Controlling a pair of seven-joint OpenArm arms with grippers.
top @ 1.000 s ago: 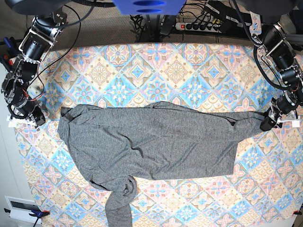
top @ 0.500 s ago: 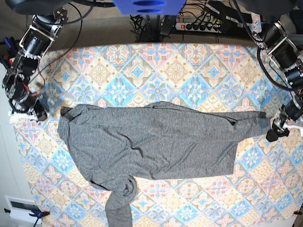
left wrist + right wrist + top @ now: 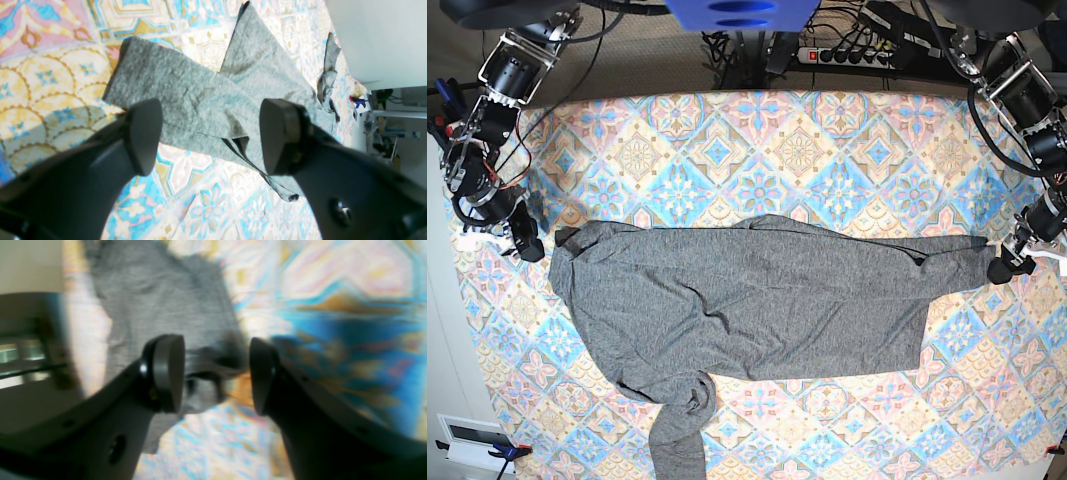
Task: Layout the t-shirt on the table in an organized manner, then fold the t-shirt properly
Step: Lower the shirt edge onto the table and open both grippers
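Observation:
The dark-grey t-shirt (image 3: pixel 747 295) lies spread flat across the patterned table (image 3: pixel 827 150). One long sleeve stretches toward the right edge. The other sleeve (image 3: pixel 679 430) is bunched up and trails off the front edge. My left gripper (image 3: pixel 1007 268) hovers open just past the right sleeve's cuff. In the left wrist view that cuff (image 3: pixel 160 76) lies flat on the cloth beyond the left gripper (image 3: pixel 210 136). My right gripper (image 3: pixel 527 240) is open beside the shirt's left corner. The blurred right wrist view shows grey fabric (image 3: pixel 160 300) beyond the right gripper (image 3: pixel 215 373).
A power strip (image 3: pixel 847 55) and cables lie behind the table's far edge. A white box (image 3: pixel 472 440) sits on the floor off the front-left corner. The table's left edge runs close to my right arm (image 3: pixel 487 120).
My right gripper has opened and shifted right toward the shirt's left corner. My left gripper rose a little and opened wider. The shirt has stayed put.

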